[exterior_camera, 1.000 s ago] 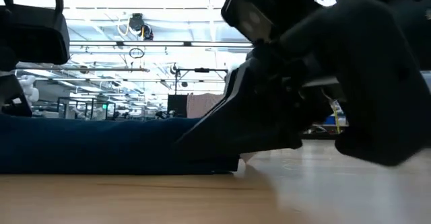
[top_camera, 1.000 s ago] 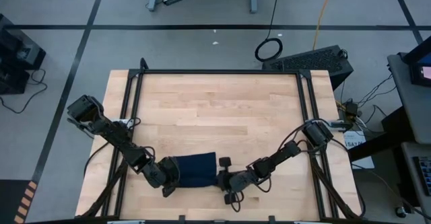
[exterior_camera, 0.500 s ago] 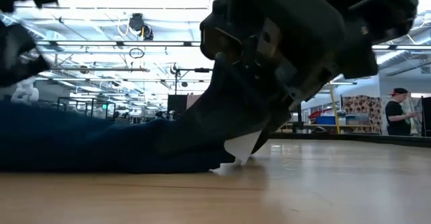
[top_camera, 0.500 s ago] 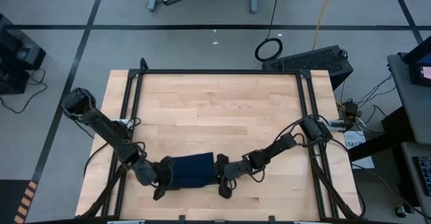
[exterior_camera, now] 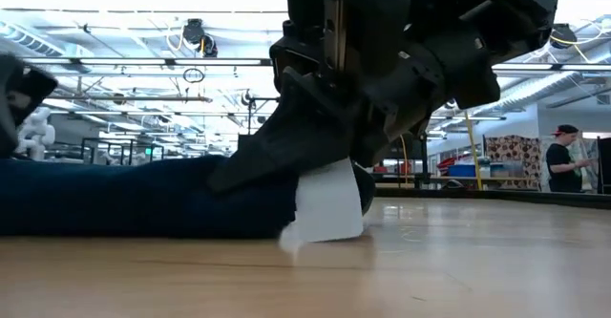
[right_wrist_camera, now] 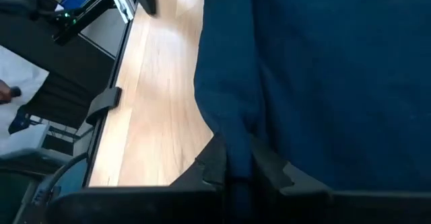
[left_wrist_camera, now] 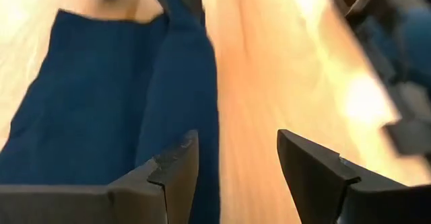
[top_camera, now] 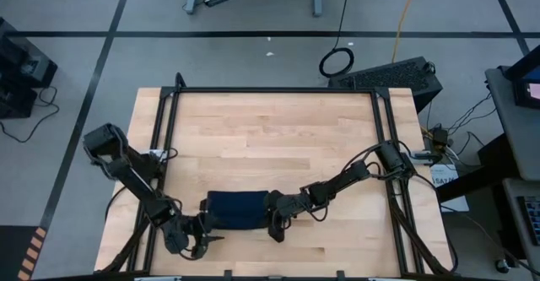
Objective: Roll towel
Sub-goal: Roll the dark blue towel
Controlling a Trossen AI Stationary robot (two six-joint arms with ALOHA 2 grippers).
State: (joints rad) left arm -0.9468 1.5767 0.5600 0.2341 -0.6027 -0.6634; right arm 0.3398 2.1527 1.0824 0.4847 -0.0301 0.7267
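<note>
towel – folded band near table front edge | right gripper fingers pinched on its end | left gripper fingers apart, empty, just off the other end | advice – regrip left end first, roll both ends evenly, keep fold tight

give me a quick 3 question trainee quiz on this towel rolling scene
1. True or false: the left pincer is clamped on the towel.
2. Multiple choice: the right pincer is A) open above the table, B) shut on the towel's edge, C) parked off the table.
3. Fill in: in the low view, the small white piece at the towel's end is its ____.

Key
1. False: its fingers stand apart, just off the towel's near-left corner over the wooden table.
2. B: the right wrist view shows blue cloth pinched between its fingers.
3. tag
</note>
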